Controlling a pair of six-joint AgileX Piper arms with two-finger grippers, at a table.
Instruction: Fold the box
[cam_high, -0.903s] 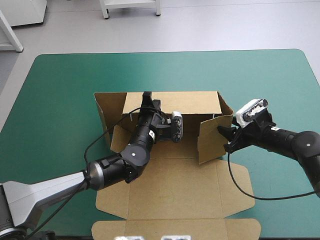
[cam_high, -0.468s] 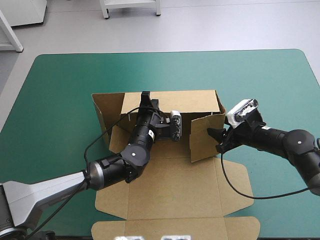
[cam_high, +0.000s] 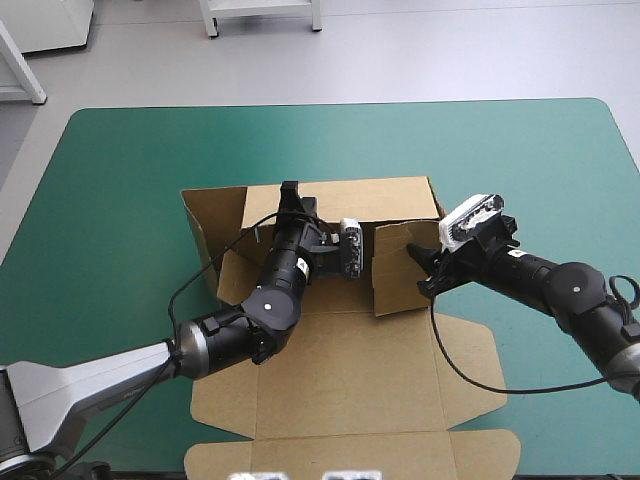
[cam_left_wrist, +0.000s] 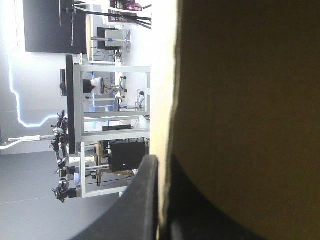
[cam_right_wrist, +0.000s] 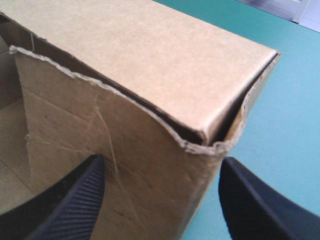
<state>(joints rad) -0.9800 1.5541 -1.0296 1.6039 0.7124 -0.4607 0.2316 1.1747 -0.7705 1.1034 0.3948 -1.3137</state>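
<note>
The table (cam_high: 120, 180), under its teal-green cover, carries the box (cam_high: 350, 370) at its middle, the flat lid (cam_high: 350, 455) reaching the near edge.

The job looks roughly half done. The far wall (cam_high: 390, 200) and left wall (cam_high: 205, 235) stand up, and the right wall (cam_high: 400, 270) is raised and angled in toward the middle. It appears untucked, and the near side lies flat, so the walls remain to be squared and locked.

The left gripper (cam_high: 291, 192) is clamped on the far wall's top edge, board pinched between its black fingers. The right gripper (cam_high: 422, 268) is spread wide, its fingers either side of the right wall's outer corner without pinching it.

The left arm hides part of the tray floor. The left wrist view shows dark board and the room beyond.
</note>
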